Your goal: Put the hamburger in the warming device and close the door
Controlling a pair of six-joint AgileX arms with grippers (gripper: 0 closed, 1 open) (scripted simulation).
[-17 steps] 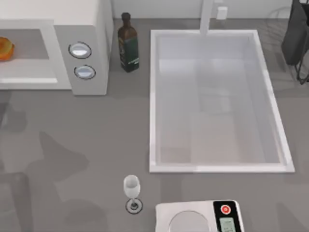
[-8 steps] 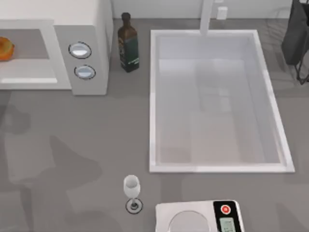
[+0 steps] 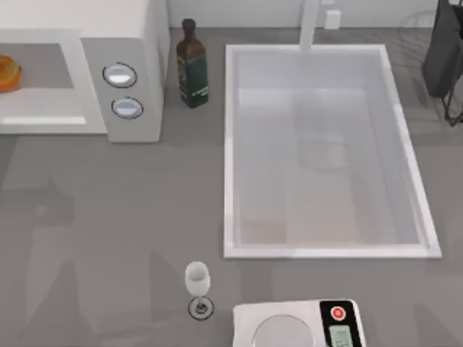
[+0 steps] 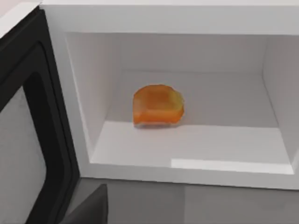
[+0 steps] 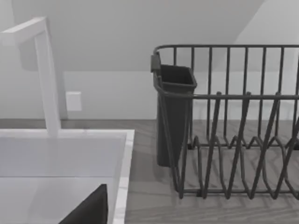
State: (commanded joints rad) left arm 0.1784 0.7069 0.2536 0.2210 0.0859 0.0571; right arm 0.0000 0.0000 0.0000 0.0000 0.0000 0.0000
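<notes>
Hamburger (image 3: 9, 73) lies inside the microwave (image 3: 130, 43) cavity, at the tabletop's left: placement done. Door (image 4: 28, 140) stands swung open; closing it remains, in my judgement. The left wrist view adds the door and the cavity's depth, which the top view lacks. Gripper states: cannot tell for either arm.

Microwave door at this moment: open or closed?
Open. In the left wrist view the door is swung out to the side, leaving the microwave cavity exposed with the hamburger sitting inside on its floor.
</notes>
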